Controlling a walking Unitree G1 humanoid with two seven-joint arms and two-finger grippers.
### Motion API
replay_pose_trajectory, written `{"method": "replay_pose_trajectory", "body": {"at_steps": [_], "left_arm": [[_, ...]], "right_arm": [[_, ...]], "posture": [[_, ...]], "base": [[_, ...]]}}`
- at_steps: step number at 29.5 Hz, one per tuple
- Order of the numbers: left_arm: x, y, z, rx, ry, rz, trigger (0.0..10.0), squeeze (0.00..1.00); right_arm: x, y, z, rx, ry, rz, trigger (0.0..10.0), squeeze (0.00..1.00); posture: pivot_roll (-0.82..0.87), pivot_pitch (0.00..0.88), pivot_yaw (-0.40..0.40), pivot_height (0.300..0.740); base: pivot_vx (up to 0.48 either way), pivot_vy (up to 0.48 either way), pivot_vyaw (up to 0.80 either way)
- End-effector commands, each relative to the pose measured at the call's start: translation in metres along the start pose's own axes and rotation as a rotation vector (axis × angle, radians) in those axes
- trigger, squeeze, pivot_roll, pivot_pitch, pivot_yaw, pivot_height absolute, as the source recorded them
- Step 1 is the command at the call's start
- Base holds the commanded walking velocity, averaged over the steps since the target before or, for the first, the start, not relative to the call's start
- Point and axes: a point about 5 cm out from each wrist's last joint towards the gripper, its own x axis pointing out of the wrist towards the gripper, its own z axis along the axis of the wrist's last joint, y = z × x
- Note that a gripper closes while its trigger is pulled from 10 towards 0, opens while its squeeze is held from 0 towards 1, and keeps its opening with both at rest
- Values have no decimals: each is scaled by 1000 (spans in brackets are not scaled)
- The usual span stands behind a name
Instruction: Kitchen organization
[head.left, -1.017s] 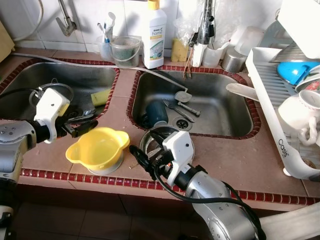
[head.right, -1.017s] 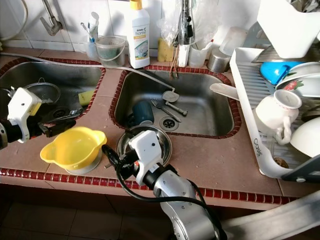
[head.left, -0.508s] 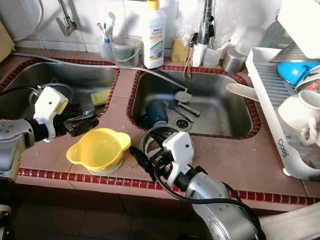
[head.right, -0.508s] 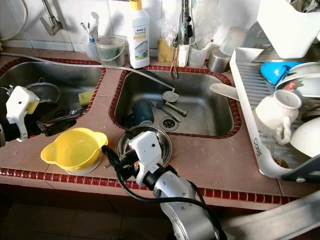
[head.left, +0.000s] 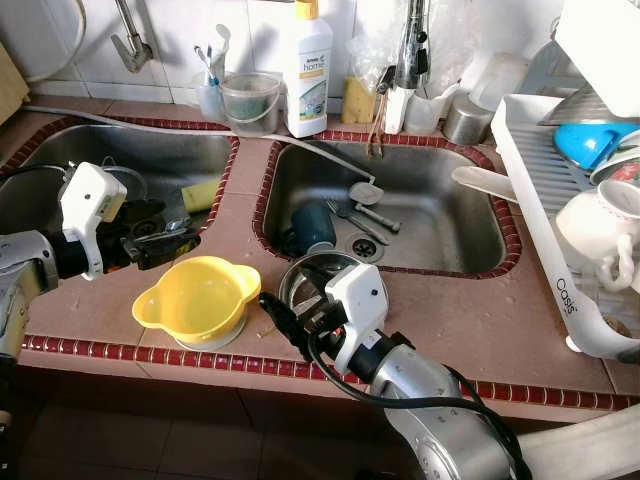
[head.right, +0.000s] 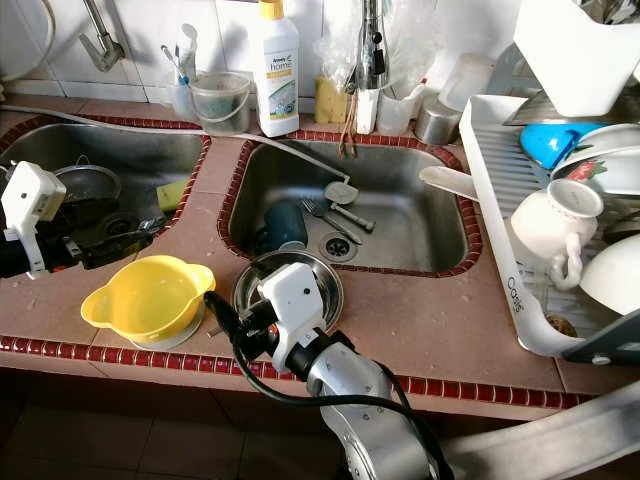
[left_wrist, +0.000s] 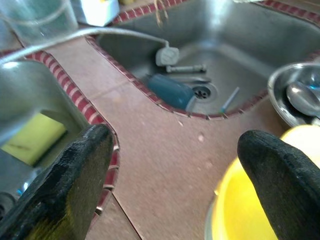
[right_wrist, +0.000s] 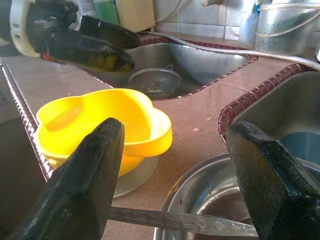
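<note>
A yellow bowl (head.left: 198, 297) sits on a small plate on the tiled counter between the two sinks. My left gripper (head.left: 180, 240) hovers just behind the bowl's left rim, open and holding nothing; its fingers (left_wrist: 75, 170) stand wide apart. My right gripper (head.left: 278, 318) lies low on the counter to the right of the bowl, pointing at it, open and holding nothing. A steel bowl (head.left: 308, 272) with a spoon (left_wrist: 302, 97) sits right behind it. The spoon's handle (right_wrist: 185, 222) lies across the steel bowl's rim in front of the right fingers (right_wrist: 90, 185).
The right sink (head.left: 440, 215) holds a blue cup (head.left: 312, 225) and cutlery. The left sink holds a yellow sponge (head.left: 200, 192) and a strainer (right_wrist: 155, 80). A white dish rack (head.left: 545, 230) with cups and plates stands at the right. A detergent bottle (head.left: 309, 70) and tub stand by the wall.
My left arm has drawn back to the left and a little up, its fingers now a bit further from the yellow bowl's rim. The right arm and the bowls have not moved.
</note>
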Motion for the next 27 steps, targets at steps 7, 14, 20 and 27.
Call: {"method": "replay_pose_trajectory", "body": {"at_steps": [7,14,20,27], "left_arm": [[-8,-6,-8,43,77,-56,10000,0],[-4,-11,-15,63,124,-78,10000,0],[-1,-16,-19,61,154,-122,10000,0],[-1,-26,-24,69,215,-222,0,0]], "right_arm": [[-1,2,5,-7,-22,2,10000,0],[-1,1,5,-9,-22,-2,10000,0],[-2,1,5,-12,-21,-11,10000,0],[-2,0,5,-15,-21,-21,10000,0]], "posture": [[-73,149,6,740],[-81,152,10,740],[-85,154,15,740],[-89,157,23,740]], "base": [[0,0,0],[0,0,0],[0,0,0],[0,0,0]]}}
